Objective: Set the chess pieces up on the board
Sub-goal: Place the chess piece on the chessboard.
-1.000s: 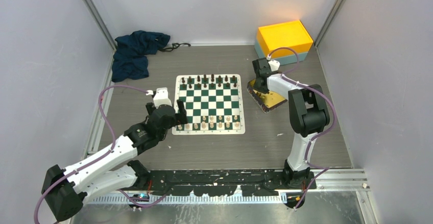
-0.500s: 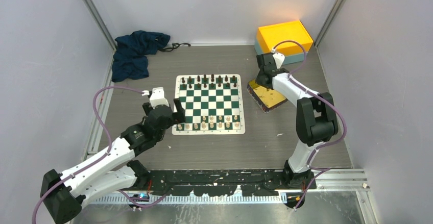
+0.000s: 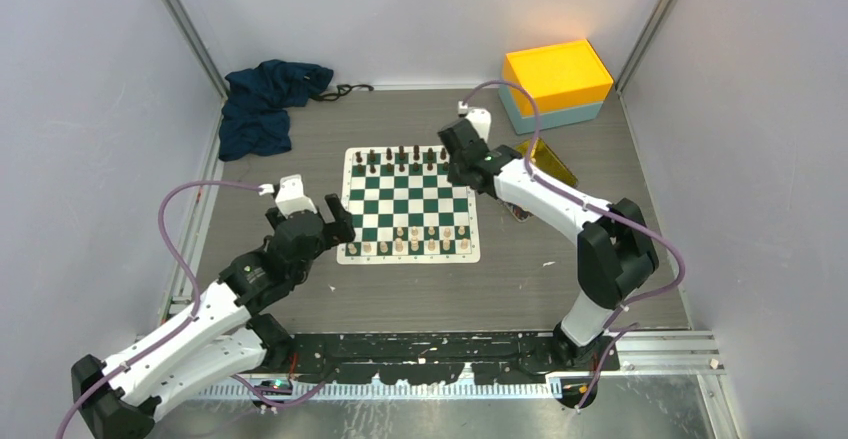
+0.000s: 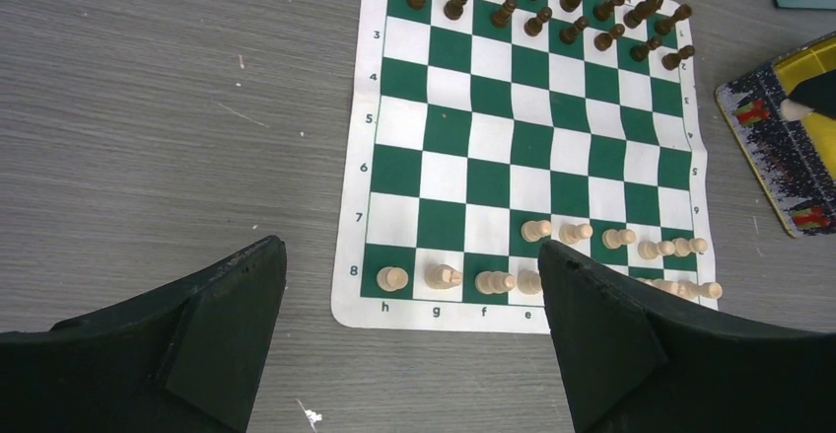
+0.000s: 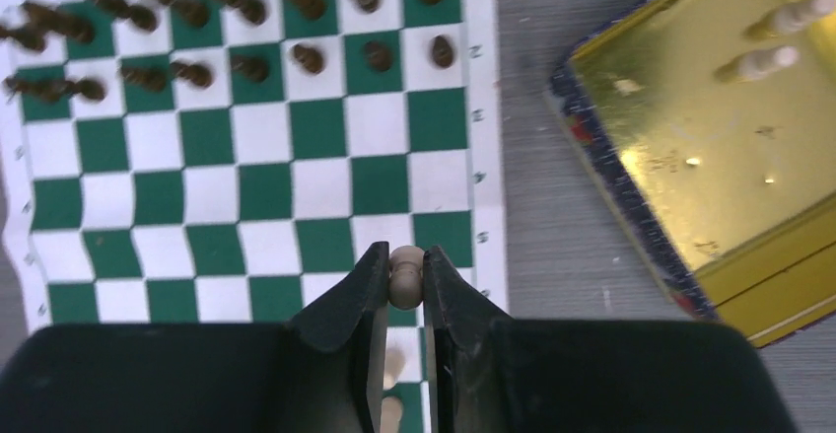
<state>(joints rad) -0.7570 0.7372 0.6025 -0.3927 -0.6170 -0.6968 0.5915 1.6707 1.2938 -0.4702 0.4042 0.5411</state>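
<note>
The board (image 3: 408, 204) is a green and white mat in the middle of the table. Black figures (image 3: 410, 157) fill its two far rows. Cream chess pieces (image 4: 493, 282) stand on its two near rows, and the left squares of the second row are bare. My right gripper (image 5: 404, 260) hovers over the board's right side, shut on a cream pawn (image 5: 405, 277). Two more cream pieces (image 5: 779, 43) lie in the gold tray (image 5: 690, 157). My left gripper (image 4: 411, 251) is open and holds nothing, just off the board's near left corner.
The gold tray (image 3: 548, 164) lies to the right of the board. A yellow box on a teal box (image 3: 557, 74) sits at the back right. A dark blue cloth (image 3: 265, 104) is bunched at the back left. Walls close in both sides.
My right arm has swung left from the gold tray to above the board's right side, with the pawn between its fingers. My left arm has drawn back slightly toward the near left.
</note>
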